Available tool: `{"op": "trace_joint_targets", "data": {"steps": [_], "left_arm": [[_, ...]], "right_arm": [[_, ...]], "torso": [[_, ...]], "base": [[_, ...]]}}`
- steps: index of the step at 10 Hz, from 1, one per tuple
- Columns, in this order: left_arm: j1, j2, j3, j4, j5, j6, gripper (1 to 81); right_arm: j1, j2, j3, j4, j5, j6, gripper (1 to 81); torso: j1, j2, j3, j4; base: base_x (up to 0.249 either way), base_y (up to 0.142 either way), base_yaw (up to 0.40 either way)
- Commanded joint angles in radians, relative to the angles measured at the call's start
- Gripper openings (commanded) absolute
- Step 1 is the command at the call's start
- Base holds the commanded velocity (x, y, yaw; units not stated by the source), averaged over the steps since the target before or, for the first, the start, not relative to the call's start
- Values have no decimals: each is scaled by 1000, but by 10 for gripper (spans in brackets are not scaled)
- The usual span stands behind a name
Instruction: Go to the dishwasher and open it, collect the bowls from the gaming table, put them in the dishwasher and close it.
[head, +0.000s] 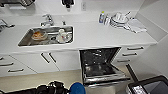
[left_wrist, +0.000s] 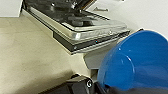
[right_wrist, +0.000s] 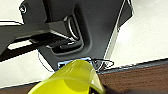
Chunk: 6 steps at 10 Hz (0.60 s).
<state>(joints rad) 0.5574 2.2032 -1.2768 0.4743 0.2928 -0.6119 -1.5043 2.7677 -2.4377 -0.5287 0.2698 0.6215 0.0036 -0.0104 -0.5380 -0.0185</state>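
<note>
The dishwasher (head: 101, 66) stands open under the counter (head: 100, 35), right of the sink (head: 46, 36), its door lowered toward the robot. A blue bowl (left_wrist: 140, 62) is gripped by the left gripper (left_wrist: 105, 87), near the door's edge. It should be lifted clear of the door and lowered gently onto the rack. The right gripper holds a yellow object.
</note>
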Motion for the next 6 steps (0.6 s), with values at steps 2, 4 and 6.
{"op": "trace_joint_targets", "data": {"steps": [2, 4, 6], "left_arm": [[-230, 133, 28, -11, 187, -117, 10], [-282, 225, -21, -11, 272, -127, 10], [-331, 306, -56, -11, 305, -141, 10]], "right_arm": [[-20, -17, 5, -17, -52, 1, 10], [-20, -17, 6, -17, -52, 1, 10], [-20, -15, 6, -14, -40, 1, 10]], "torso": [[0, 0, 0, 0], [1, 0, -1, 0], [1, 0, -1, 0]], "base": [[0, 0, 0], [0, 0, 0], [0, 0, 0]]}}
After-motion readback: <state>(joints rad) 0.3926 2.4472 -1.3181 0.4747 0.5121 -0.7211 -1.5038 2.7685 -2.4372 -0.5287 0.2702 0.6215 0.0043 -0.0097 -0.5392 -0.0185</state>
